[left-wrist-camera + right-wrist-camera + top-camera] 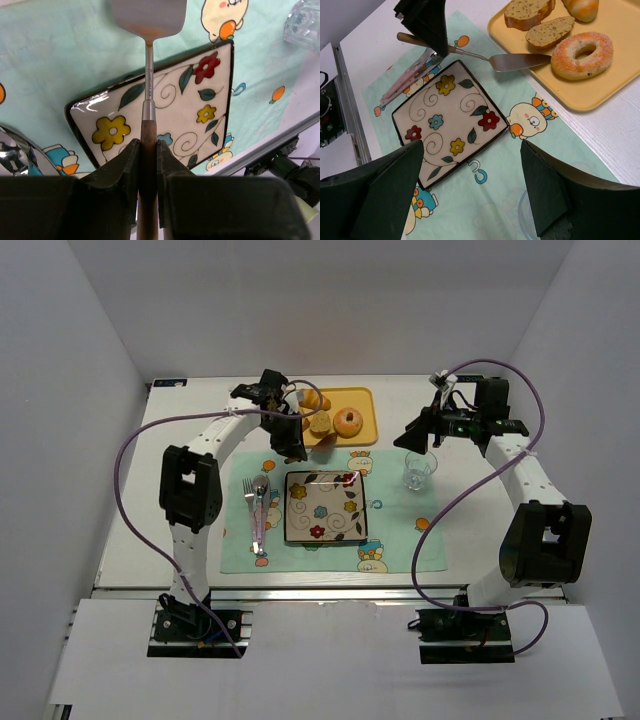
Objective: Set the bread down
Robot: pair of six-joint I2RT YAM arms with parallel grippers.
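The bread (550, 32), a small slice with brown crust and speckled crumb, lies on the yellow tray (620, 20); it also shows in the top view (320, 423). My left gripper (148, 150) is shut on the wooden handle of a metal spatula (149, 17). In the right wrist view the spatula's blade (520, 61) is empty and rests at the tray's near edge, just short of the bread. The flowered square plate (325, 505) sits empty on the placemat. My right gripper (472, 185) is open and empty above the placemat, right of the plate.
On the tray are also a larger bread slice (527, 12), a sugared doughnut (581, 54) and a croissant (580, 7). A clear glass (418, 472) stands right of the plate. A fork and spoon (258, 505) lie left of the plate on the green placemat (400, 540).
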